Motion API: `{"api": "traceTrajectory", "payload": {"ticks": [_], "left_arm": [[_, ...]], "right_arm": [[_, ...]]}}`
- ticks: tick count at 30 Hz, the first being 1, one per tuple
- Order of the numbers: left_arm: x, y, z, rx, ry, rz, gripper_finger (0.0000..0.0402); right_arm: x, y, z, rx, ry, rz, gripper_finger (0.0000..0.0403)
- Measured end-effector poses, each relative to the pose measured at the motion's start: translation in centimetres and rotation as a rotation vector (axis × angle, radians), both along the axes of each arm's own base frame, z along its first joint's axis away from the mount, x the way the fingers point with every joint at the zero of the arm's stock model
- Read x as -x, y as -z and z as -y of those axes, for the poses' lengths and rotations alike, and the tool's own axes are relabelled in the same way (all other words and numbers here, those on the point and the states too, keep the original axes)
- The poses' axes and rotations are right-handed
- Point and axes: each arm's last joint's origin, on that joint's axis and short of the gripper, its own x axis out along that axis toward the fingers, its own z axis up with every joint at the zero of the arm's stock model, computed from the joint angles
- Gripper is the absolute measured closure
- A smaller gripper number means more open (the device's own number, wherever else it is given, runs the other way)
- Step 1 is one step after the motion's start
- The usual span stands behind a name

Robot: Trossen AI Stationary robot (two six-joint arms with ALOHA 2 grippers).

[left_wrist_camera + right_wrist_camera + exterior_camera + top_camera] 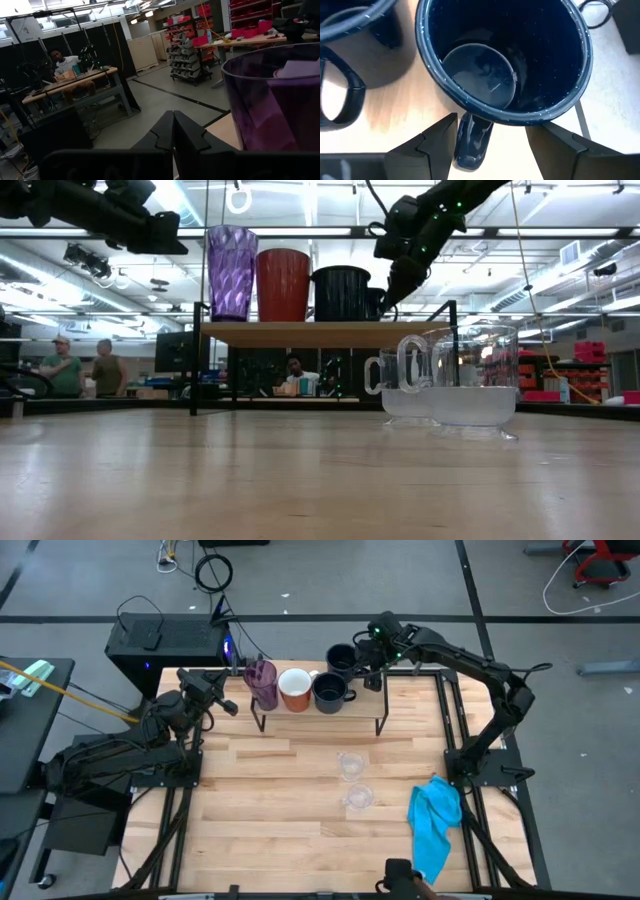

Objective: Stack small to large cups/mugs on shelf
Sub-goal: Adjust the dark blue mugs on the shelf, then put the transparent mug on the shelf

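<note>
Cups are shown in a row on the shelf point(318, 712): purple tumbler point(263, 683) at one end, then the white-and-orange mug point(295, 689), then a dark mug point(329, 692). A second dark mug point(505, 60) stands at the shelf's far edge, its handle bracketed by the partly open jaws of the right gripper point(492, 137), untouched. Two clear glasses point(351, 766) are set on the tabletop point(260, 815) in front of the shelf. The left gripper point(173, 131), jaws closed and empty, is held beside the tumbler's end of the shelf.
</note>
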Motion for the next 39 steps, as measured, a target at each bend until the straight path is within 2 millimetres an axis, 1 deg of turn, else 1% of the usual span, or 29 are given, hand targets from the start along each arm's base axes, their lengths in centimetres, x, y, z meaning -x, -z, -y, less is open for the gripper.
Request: {"api": "traceTrajectory", "payload": {"ticks": [5, 14, 22, 27, 33, 39], "left_arm": [[0.0, -0.1, 0.0, -0.003, 0.000, 0.007, 0.0388], [0.0, -0.1, 0.0, -0.003, 0.000, 0.007, 0.0379], [0.0, -0.1, 0.0, -0.003, 0.000, 0.007, 0.0389], [0.0, -0.1, 0.0, -0.002, 0.000, 0.007, 0.0384], [0.0, -0.1, 0.0, -0.008, -0.001, -0.005, 0.0380], [0.0, 0.0, 0.0, -0.010, -0.001, -0.008, 0.0389]], "right_arm": [[-0.3, -0.2, -0.1, -0.006, -0.032, 0.039, 0.0163], [-0.8, -0.3, -0.5, 0.006, -0.067, 0.060, 0.0163], [-1.0, -0.5, -0.4, 0.025, -0.070, 0.083, 0.0163], [-0.9, -0.6, -0.4, 0.022, -0.048, 0.073, 0.0163], [-0.7, -2.1, -0.5, 0.010, -0.014, 0.070, 0.0163], [0.3, -3.4, -1.1, -0.040, 0.052, -0.015, 0.0163]]}}
